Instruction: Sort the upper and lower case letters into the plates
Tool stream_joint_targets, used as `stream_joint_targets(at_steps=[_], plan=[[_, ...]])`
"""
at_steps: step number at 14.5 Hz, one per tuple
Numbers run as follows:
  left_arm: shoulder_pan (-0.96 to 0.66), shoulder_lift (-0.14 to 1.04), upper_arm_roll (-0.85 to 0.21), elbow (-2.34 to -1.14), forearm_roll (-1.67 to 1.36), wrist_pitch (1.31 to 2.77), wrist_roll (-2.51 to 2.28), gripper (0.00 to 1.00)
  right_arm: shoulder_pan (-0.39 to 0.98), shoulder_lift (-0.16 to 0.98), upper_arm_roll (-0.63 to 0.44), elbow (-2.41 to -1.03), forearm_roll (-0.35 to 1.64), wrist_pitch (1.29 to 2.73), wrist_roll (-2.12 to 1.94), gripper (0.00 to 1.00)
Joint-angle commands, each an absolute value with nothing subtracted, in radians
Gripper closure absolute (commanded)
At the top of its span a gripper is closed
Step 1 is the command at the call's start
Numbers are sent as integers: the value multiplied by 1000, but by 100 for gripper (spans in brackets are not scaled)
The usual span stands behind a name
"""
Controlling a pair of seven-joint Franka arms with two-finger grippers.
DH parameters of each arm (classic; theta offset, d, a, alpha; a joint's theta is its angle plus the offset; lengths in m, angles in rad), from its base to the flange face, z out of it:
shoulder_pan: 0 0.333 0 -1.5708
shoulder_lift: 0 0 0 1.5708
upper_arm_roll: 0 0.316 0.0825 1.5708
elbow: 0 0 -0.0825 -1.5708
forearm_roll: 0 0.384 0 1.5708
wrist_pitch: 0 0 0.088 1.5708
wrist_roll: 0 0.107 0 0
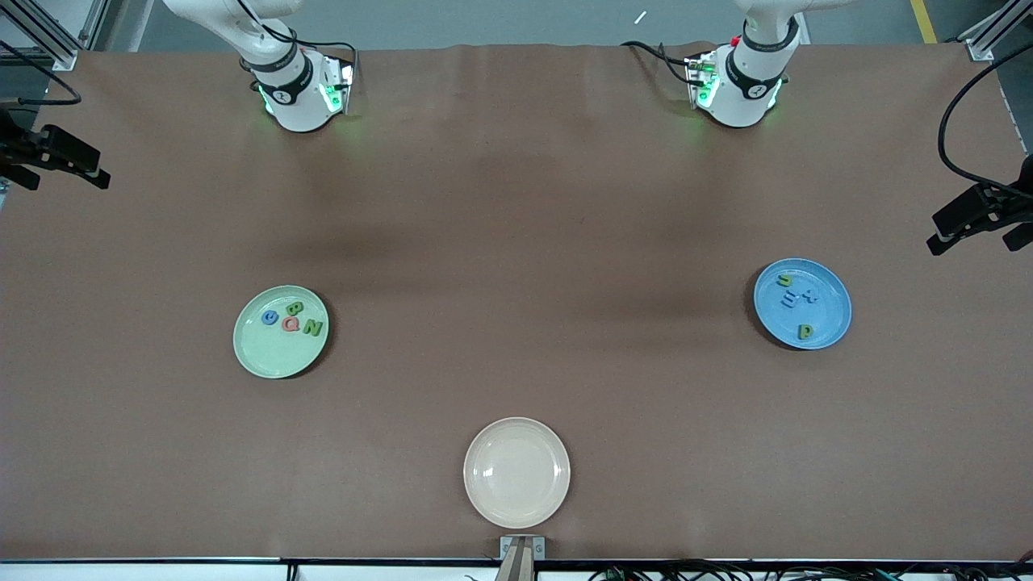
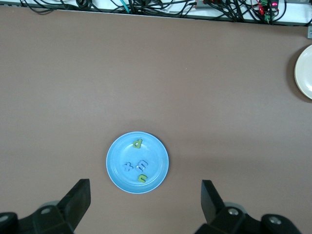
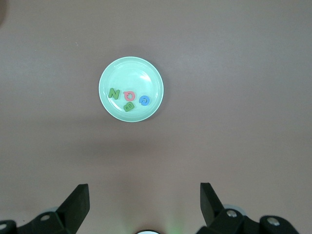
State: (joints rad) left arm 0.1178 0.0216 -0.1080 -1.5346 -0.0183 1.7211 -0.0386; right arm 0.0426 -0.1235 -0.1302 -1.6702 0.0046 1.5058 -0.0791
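Nearby, a cream plate (image 1: 516,472) sits bare (both hands (image 2: 146,207) (image 3: 144,207) spread apart, waiting high).

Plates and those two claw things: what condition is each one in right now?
Pale green plate: holds four letters, C, B, Q, N.
Bright blue plate: holds four letters, n, x, m, p.
Cream-beige plate: holds nothing.
Left end effector: open, holding nothing, high over the blue plate, waiting.
Right end effector: open, holding nothing, high over the table by the green plate.
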Motion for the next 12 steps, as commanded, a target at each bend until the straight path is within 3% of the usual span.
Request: stream_joint_targets(at_steps=[1, 12], plan=[[121, -8, -124, -1555, -32, 1713, -32, 0, 51, -155, -132, -1704, 5, 1511, -58, 0], [123, -18, -129, -1557, -31, 1686, -31, 0, 51, -155, -132, -1704, 5, 1503, -58, 0]])
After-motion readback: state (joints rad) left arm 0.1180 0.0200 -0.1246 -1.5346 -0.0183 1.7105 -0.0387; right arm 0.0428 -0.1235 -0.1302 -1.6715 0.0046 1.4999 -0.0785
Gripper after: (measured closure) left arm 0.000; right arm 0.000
